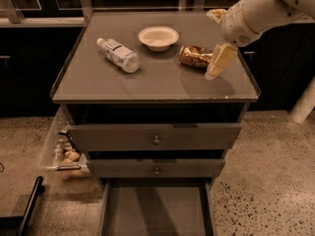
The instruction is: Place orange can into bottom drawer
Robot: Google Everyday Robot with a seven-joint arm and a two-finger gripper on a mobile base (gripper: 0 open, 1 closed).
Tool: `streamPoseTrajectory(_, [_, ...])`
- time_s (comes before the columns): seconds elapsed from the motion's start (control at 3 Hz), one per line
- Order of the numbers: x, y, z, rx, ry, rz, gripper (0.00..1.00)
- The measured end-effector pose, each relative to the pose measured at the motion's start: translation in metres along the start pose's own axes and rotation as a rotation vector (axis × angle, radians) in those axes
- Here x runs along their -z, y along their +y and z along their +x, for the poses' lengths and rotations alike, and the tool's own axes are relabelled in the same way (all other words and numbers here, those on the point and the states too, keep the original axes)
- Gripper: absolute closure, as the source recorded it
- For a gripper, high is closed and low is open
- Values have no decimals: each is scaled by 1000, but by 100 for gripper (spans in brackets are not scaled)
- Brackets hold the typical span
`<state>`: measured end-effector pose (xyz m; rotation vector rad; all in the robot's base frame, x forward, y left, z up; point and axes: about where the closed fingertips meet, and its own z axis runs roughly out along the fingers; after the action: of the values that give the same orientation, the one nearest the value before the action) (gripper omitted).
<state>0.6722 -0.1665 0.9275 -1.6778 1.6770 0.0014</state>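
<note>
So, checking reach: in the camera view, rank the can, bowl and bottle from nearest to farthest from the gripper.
Gripper, over the tabletop's right side:
1. Orange can, just left of it.
2. Bowl, back centre.
3. Bottle, far left.
</note>
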Motion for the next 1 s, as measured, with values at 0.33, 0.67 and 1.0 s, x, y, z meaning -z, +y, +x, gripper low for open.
streamPoseTrajectory(0.33, [-29,-8,13,-46,-9,-50,0])
streamPoseTrajectory(0.67, [-55,-11,19,-94,-18,-118,0])
streamPoseTrajectory(1.0, [-72,-14,19,-141,-36,-179,0])
